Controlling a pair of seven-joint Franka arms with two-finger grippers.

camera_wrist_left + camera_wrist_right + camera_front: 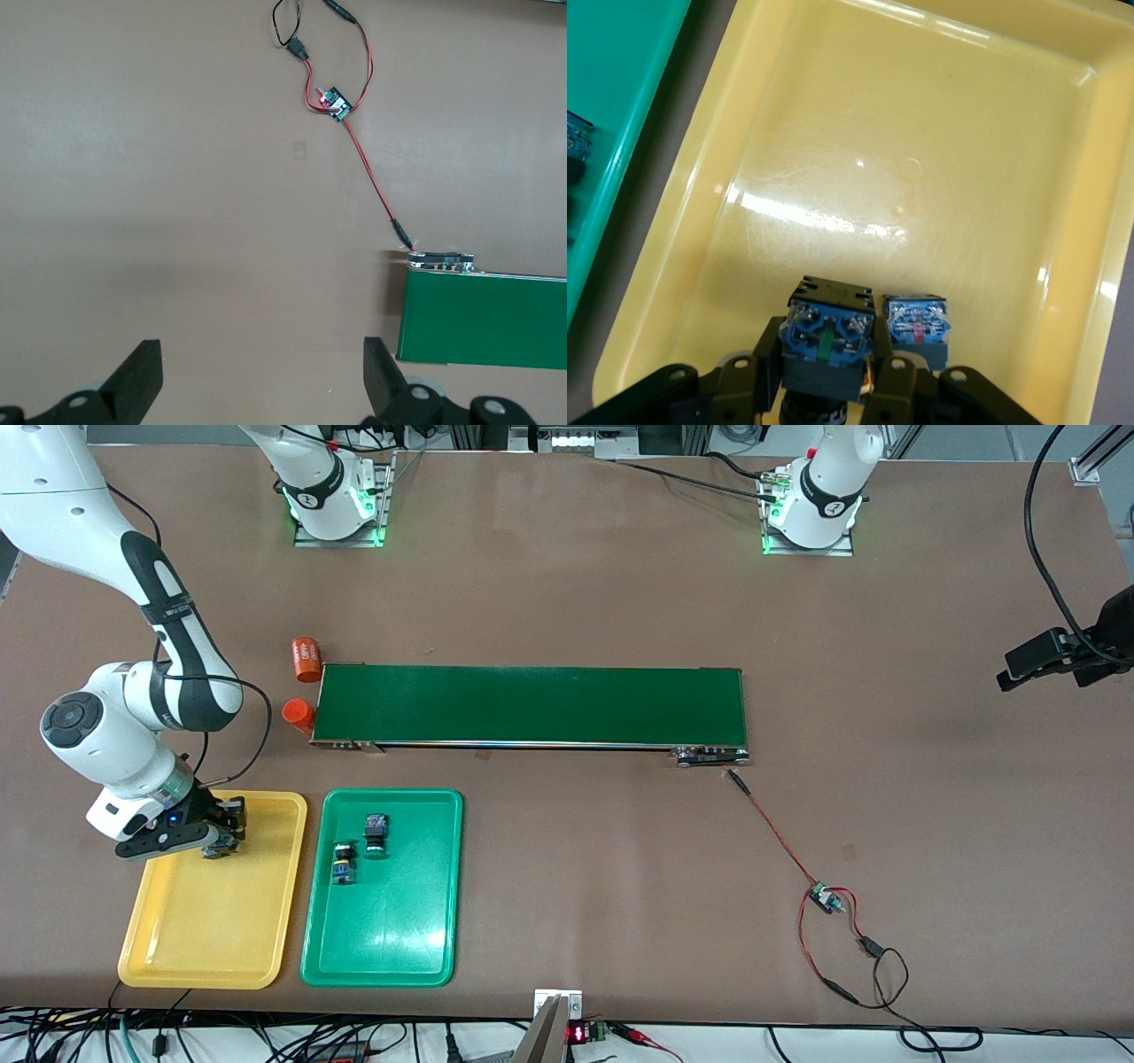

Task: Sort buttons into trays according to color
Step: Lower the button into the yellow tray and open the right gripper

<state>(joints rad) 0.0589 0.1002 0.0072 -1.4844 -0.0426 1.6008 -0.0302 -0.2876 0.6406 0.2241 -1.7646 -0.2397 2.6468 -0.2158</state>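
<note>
The right gripper is down in the yellow tray, clamped on one button, black body up between its fingers. A second button sits just beside it on the tray floor, seen only from the right wrist. That arm bends low over the tray's end nearest the conveyor belt. Two buttons lie in the green tray. The left gripper waits, jaws wide apart, over bare table by the belt's end.

Bright, even overhead light; white glare streaks on the yellow tray, soft shadows, pictures sharp
</note>
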